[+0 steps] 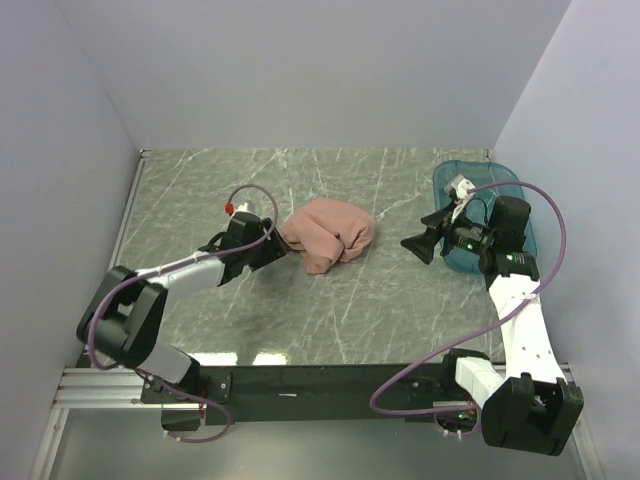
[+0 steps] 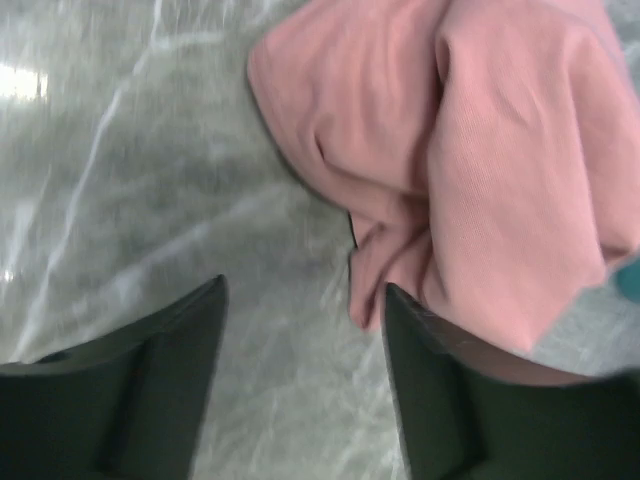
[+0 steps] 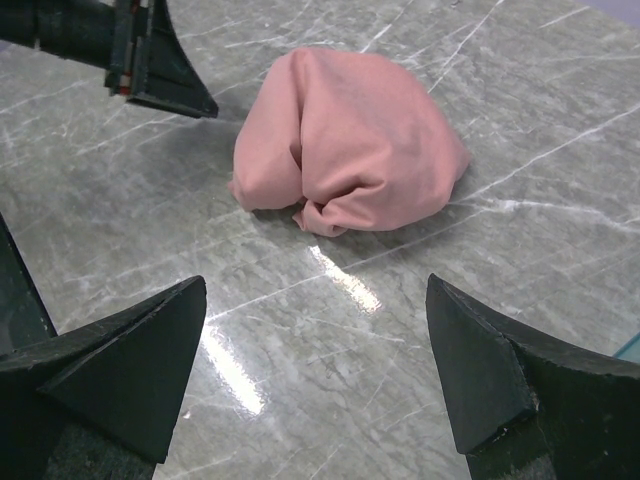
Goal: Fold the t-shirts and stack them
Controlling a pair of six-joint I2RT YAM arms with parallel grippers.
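Note:
The dusty-pink t-shirt (image 1: 330, 233) lies in a crumpled heap near the middle of the table; its print is hidden. It also shows in the left wrist view (image 2: 470, 170) and the right wrist view (image 3: 350, 140). My left gripper (image 1: 283, 247) is open at the heap's left edge, and its right fingertip (image 2: 400, 305) is just short of the cloth (image 2: 305, 290). Nothing lies between its jaws. My right gripper (image 1: 420, 243) is open and empty, well right of the shirt, with bare table between its fingers (image 3: 315, 290).
A translucent teal tub (image 1: 520, 205) sits at the right edge of the table, under the right wrist. Walls close in the table on the left, back and right. The left gripper's tips (image 3: 165, 75) show in the right wrist view.

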